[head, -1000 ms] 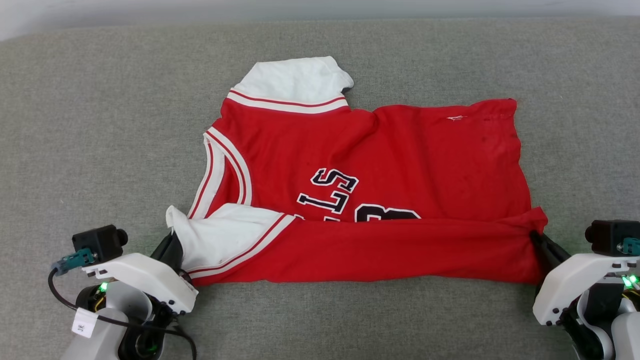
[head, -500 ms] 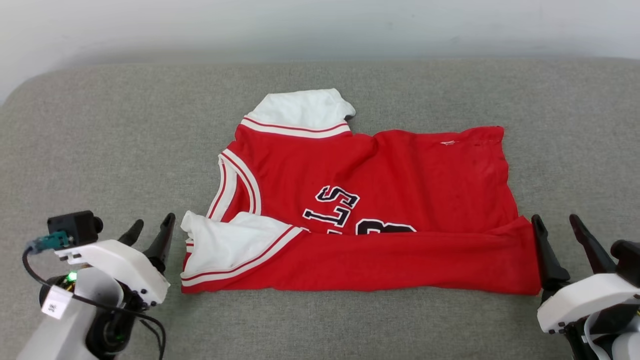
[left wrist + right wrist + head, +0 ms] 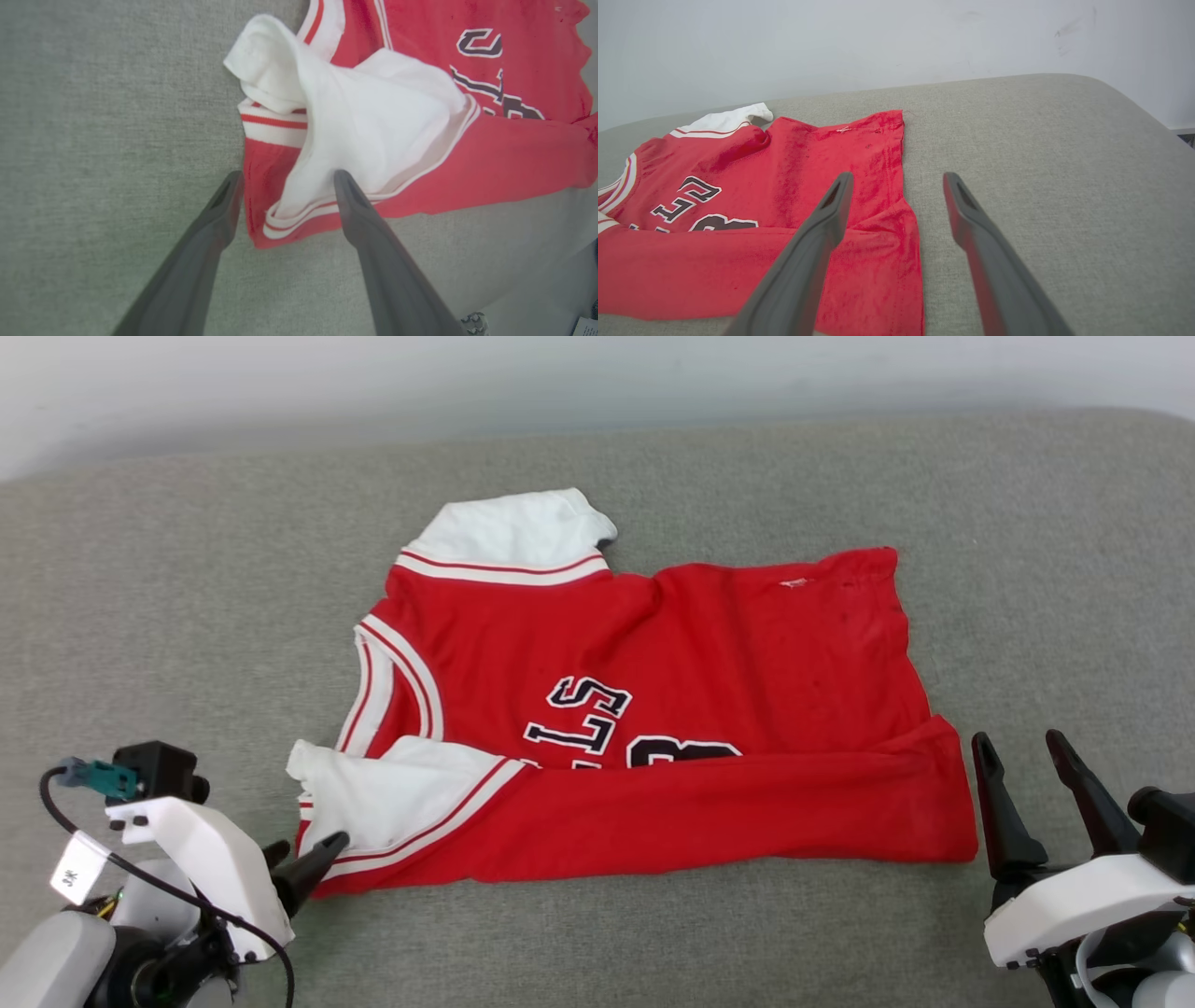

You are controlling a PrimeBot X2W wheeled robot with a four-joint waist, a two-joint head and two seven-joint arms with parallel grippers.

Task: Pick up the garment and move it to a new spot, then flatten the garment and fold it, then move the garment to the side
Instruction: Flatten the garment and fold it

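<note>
Sideways, the garment (image 3: 709, 672) lies, neckline left, hem right.

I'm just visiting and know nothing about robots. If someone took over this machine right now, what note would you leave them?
Left gripper: open, empty, astride the near white sleeve of the garment.
Right gripper: open, empty, beside its other end, not touching.
Garment lies on the grey cushion.
Done: near edge folded over the lettering.
To do: finish folding, move it aside.
</note>
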